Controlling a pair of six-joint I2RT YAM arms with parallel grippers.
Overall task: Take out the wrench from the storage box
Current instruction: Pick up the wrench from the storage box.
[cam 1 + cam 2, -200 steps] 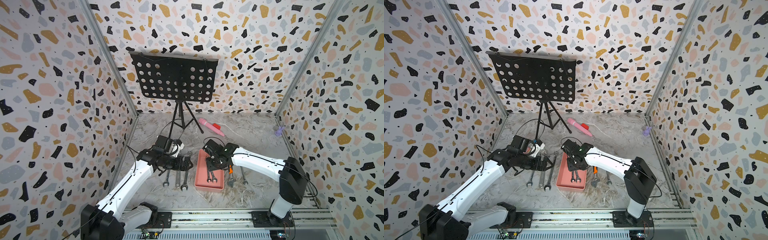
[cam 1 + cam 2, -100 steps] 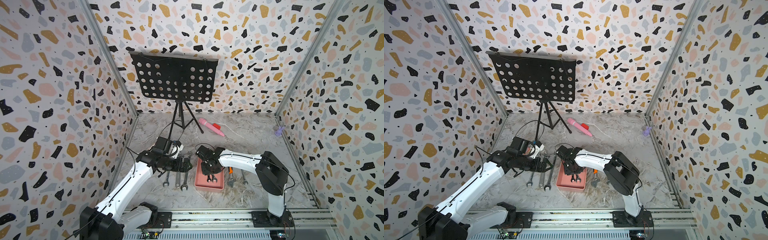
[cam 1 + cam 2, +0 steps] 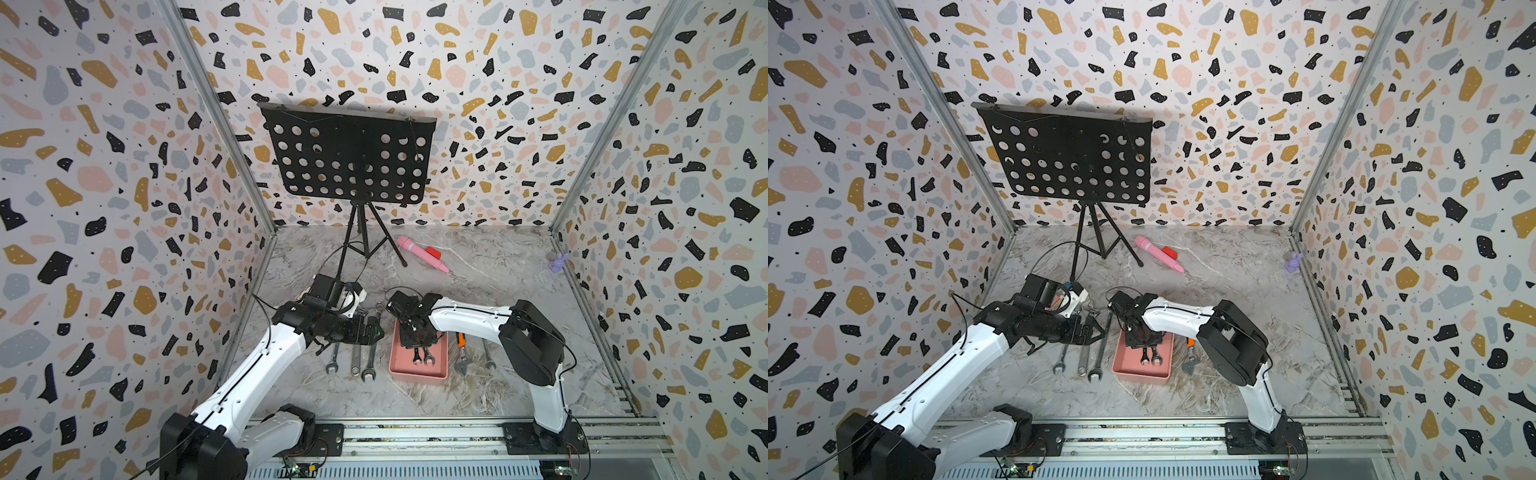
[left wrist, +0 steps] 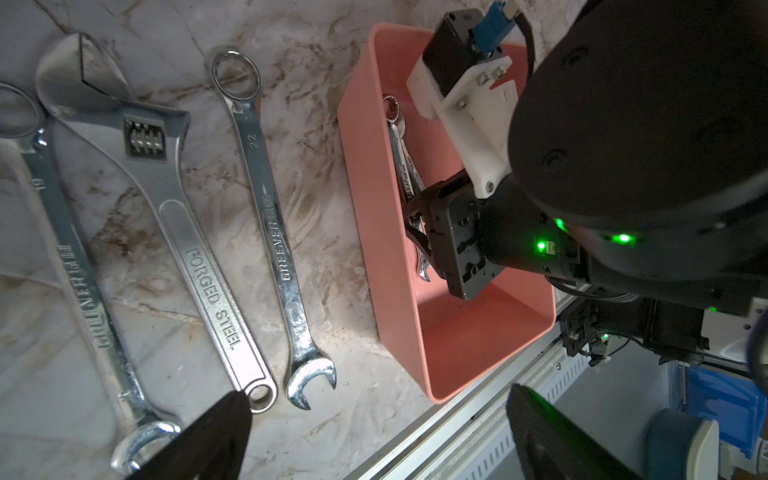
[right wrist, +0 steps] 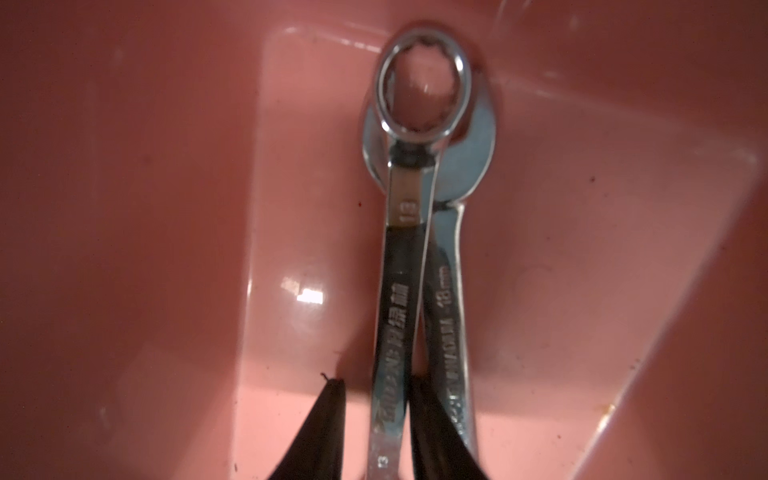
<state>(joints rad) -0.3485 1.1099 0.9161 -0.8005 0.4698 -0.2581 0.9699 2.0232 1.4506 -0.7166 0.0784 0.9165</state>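
Observation:
The salmon-pink storage box [image 3: 417, 378] [image 3: 1140, 376] stands at the front middle of the table. Two small wrenches [image 3: 422, 357] lie lengthwise in it, one partly over the other. My right gripper [image 3: 417, 338] [image 5: 376, 415] reaches down into the box. Its jaws straddle the shaft of the upper wrench [image 5: 395, 332], marked 13. One finger [image 5: 428, 415] sits between the two shafts against that wrench. A gap shows between the other finger [image 5: 326, 415] and the wrench. My left gripper [image 3: 372, 332] [image 4: 378, 432] hangs wide open and empty, left of the box.
Three larger wrenches [image 3: 355, 361] lie side by side left of the box, under my left gripper. An orange-handled tool [image 3: 461, 353] and another wrench [image 3: 488, 355] lie to its right. A music stand [image 3: 349, 162], a pink toy [image 3: 422, 253] and a purple figure [image 3: 559, 262] stand farther back.
My right arm has folded in and its gripper has sunk into the box, with the jaws narrowing round the upper wrench. The left arm has barely moved.

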